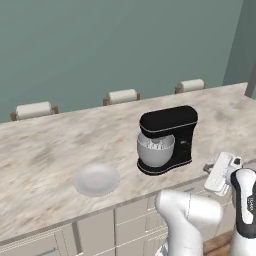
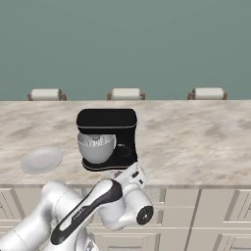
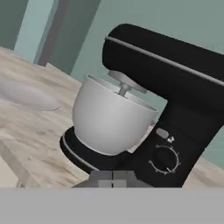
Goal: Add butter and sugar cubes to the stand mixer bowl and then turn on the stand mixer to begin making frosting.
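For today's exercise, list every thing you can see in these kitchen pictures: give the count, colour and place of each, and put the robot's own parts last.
stand mixer: one, glossy black, on the counter near its front edge.
stand mixer bowl: one, silver-grey, seated under the mixer head.
plate: one, white, bare, on the counter left of the mixer.
counter: one, beige marble, over pale cabinets.
chairs: three, pale backs, behind the counter.
arm: one, white with dark joints, before the cabinets.
gripper: one, dark, shut, facing the mixer's dial.
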